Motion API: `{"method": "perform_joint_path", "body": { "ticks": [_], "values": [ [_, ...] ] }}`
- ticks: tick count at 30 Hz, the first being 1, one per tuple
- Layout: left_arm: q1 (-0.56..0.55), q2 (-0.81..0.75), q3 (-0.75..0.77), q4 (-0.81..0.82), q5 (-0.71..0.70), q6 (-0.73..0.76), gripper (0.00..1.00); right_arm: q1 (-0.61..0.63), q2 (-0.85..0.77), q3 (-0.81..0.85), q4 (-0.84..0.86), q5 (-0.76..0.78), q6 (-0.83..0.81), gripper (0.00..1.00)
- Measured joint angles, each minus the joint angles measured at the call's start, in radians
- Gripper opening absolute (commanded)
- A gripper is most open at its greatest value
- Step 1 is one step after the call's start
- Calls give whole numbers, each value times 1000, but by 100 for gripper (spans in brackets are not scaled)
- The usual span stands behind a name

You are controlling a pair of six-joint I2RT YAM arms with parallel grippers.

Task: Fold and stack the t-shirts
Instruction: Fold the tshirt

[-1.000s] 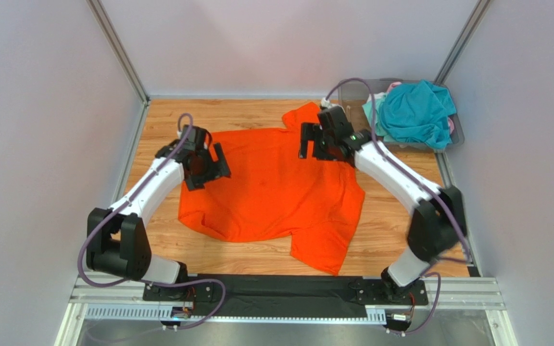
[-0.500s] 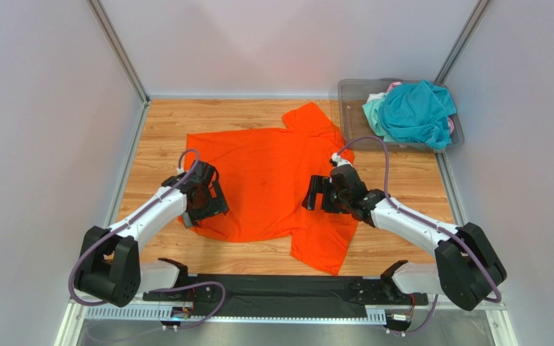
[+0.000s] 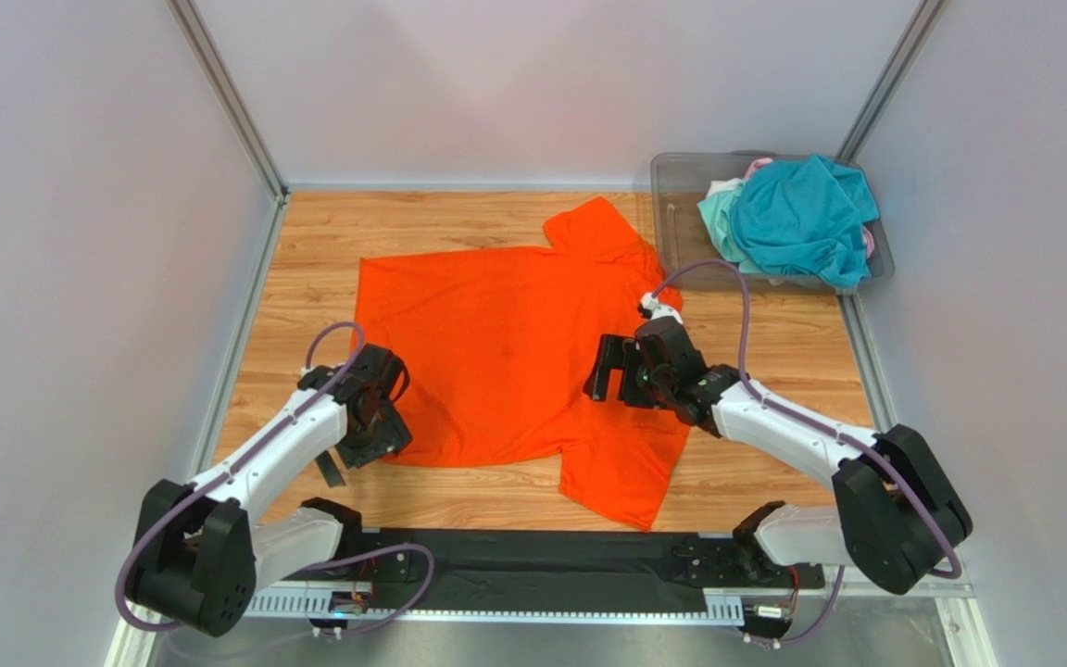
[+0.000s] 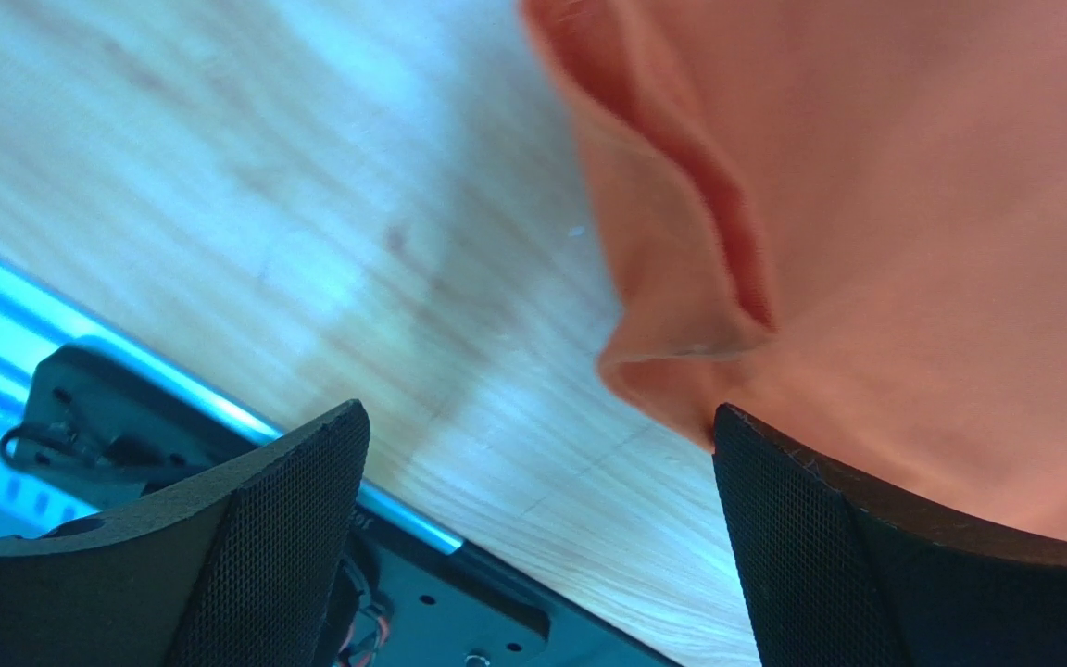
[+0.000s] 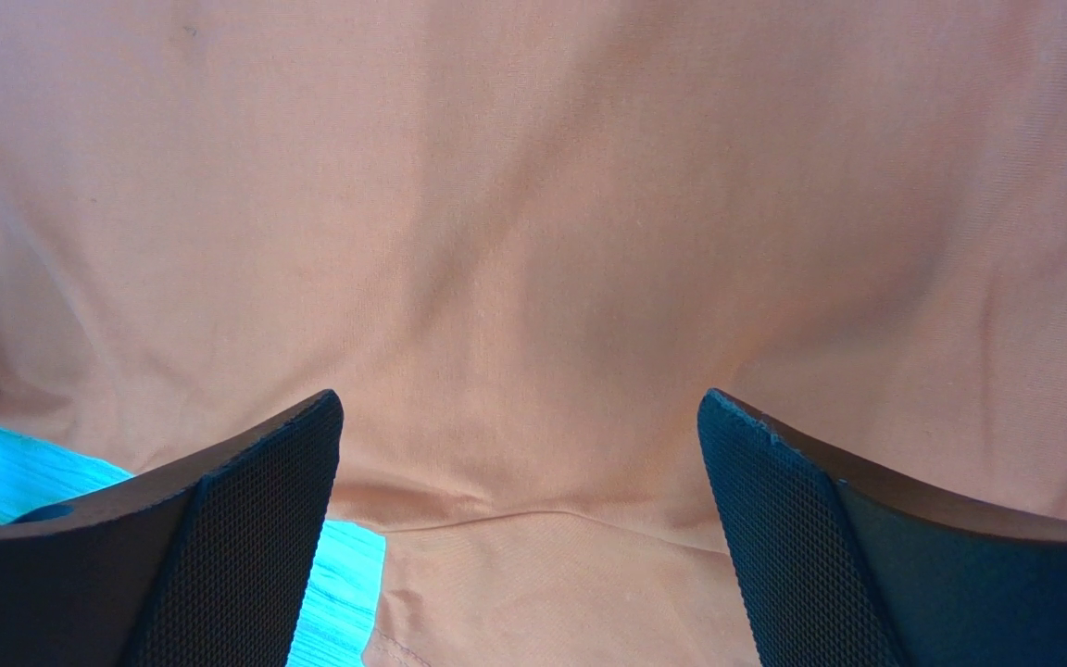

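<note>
Top external view: the orange t-shirt (image 3: 511, 348) is lying spread out on the wooden table (image 3: 317, 236), with one sleeve pointing toward the far edge and the other toward the near edge.
Left gripper (image 3: 365, 442): it is hanging over the shirt's near-left corner with its jaws standing wide apart, gripping nothing.
Left wrist view: the dark fingers (image 4: 275, 542) are framing the shirt's turned-up corner hem. Bare wood is showing on the left of the gap and orange cloth on the right. Whether a fingertip is touching the cloth cannot be told.
Right gripper (image 3: 619, 373): it is hanging over the shirt's right side, just beside the near sleeve, with its jaws spread wide and nothing between them.
Right wrist view: orange fabric is filling almost the whole frame. A sliver of table is showing at the lower left.
Grey plastic bin (image 3: 664, 174): it is standing at the table's far right corner, well apart from both grippers.
Bin contents: a teal t-shirt (image 3: 804, 216) is lying bunched on top, a pale mint t-shirt (image 3: 717, 211) is showing at its left, and a pink t-shirt (image 3: 759, 164) is peeking out at the far side.
</note>
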Motion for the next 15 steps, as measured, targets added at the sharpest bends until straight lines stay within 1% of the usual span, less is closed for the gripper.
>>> {"method": "perform_joint_path", "body": {
  "ticks": [3, 8, 10, 12, 15],
  "values": [
    [0, -43, -13, -46, -29, -47, 99, 0, -27, -8, -1, 8, 0, 100],
    [0, -109, -14, -71, -81, -90, 96, 0, -90, -22, -2, 27, 0, 100],
    [0, -110, -14, -81, -102, -106, 97, 0, -116, -28, -7, 35, -1, 100],
    [0, -105, -14, -94, -116, -122, 100, 0, -142, -36, -11, 44, -1, 100],
    [0, -101, -14, -117, -140, -169, 100, 0, -169, -43, -18, 54, -1, 100]
  ]
}}
